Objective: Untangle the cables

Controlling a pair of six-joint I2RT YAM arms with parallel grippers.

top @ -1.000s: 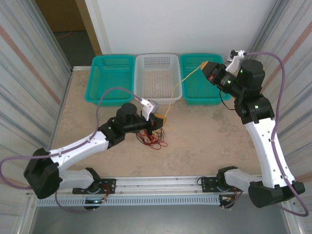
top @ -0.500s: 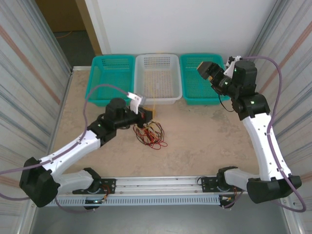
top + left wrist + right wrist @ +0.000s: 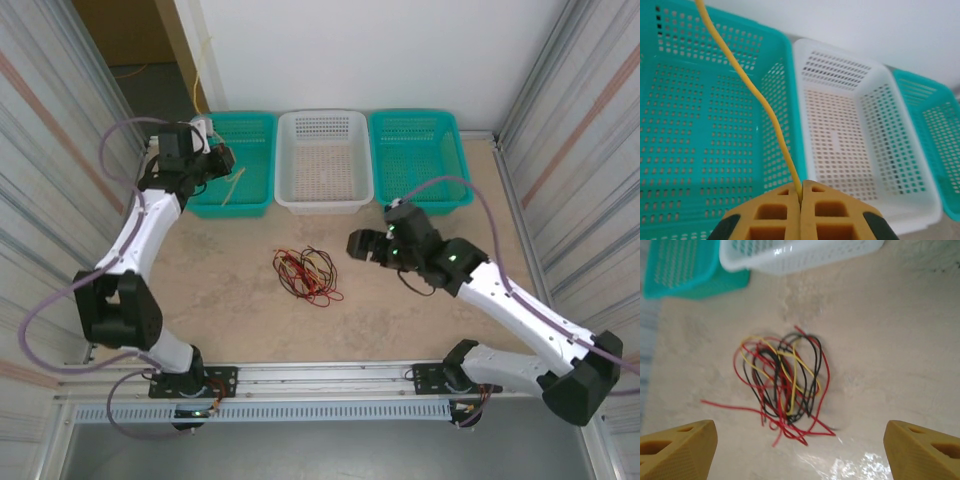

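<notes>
Left pincer [image 3: 801, 199] clamped on one yellow cable [image 3: 760, 102] — over the teal basket [image 3: 245, 208] just left of the white basket [image 3: 325, 207]. Tangle [image 3: 308, 275] of red, black and yellow cables lies on the worktop [image 3: 230, 290] in front of the white basket. Right pincer [image 3: 800, 450] wide, gripping nothing — front-right of the white basket.

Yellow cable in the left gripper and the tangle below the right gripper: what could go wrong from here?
1. The left gripper pinches the yellow cable only at the very fingertips; it might slip out and miss the teal basket.
2. The right gripper is open above the tangle, where red, black and yellow cables cross; closing there may catch several together.
</notes>
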